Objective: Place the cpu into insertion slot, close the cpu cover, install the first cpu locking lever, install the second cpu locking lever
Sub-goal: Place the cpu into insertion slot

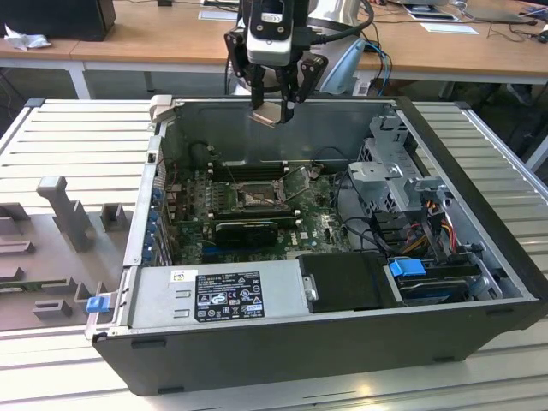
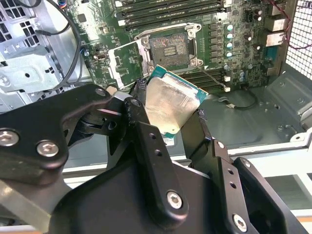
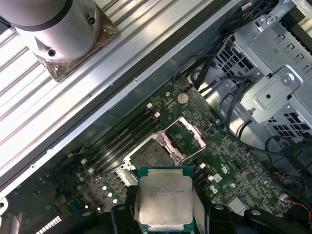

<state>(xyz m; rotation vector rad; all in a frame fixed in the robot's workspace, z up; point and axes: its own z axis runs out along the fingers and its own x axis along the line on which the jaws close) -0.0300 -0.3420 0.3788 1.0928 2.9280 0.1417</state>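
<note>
My gripper (image 1: pixel 274 104) hangs above the rear wall of the open computer case, shut on the cpu (image 1: pixel 272 114). The cpu (image 2: pixel 168 109) is a flat square chip with a silvery top and a green edge, tilted between the black fingers (image 2: pixel 146 131); in the first wrist view the cpu (image 3: pixel 165 199) faces the camera. Well below it, in the middle of the green motherboard, lies the insertion slot (image 1: pixel 255 199) (image 2: pixel 168 46) (image 3: pixel 147 157), uncovered. The cpu cover (image 2: pixel 127 61) (image 3: pixel 189 134) stands swung open beside the slot (image 1: pixel 296 178).
Long black memory slots (image 1: pixel 248 169) run behind the socket. A grey power supply (image 1: pixel 218 295) fills the case's near side, and a metal drive cage (image 1: pixel 390 184) with cables sits at the exterior view's right. A grey moulded tray (image 1: pixel 51 248) lies outside the case at the left.
</note>
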